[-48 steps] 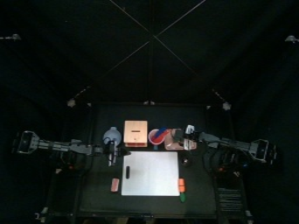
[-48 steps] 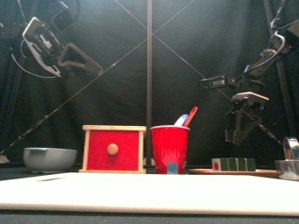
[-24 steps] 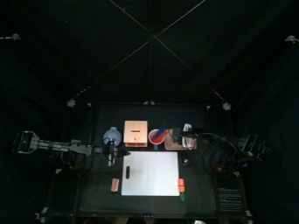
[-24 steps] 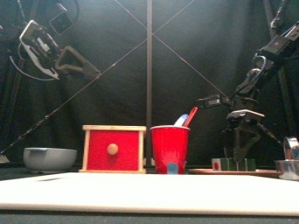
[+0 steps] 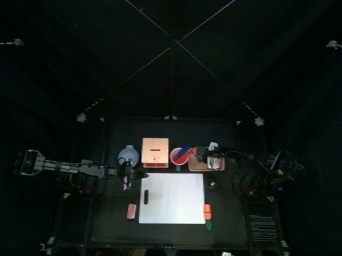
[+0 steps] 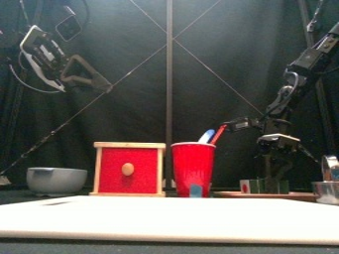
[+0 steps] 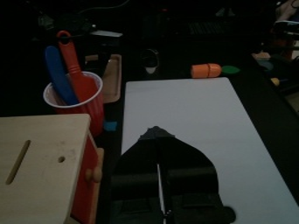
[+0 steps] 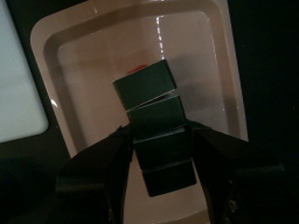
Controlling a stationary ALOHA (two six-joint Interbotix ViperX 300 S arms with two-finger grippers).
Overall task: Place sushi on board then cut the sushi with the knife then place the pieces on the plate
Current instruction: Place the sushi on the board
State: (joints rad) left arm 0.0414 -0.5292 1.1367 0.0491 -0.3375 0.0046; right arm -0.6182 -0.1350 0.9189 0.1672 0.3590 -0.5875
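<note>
R grip (image 8: pixel 158 131) straddling sushi roll (image 8: pixel 149 94) on pink tray (image 8: pixel 68 87), clamped or not: can't tell | L grip (image 7: pixel 152 133) hanging over white board (image 7: pixel 193 114), pinched closed, empty

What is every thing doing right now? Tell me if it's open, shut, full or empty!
sushi roll: in one piece, lying on the tray.
pink tray: holding the roll.
white cutting board: bare.
red cup: upright, knives standing in it.
wooden box: drawer shut.
right pincer: open, one jaw on each side of the roll.
left pincer: shut, empty, above the board.
</note>
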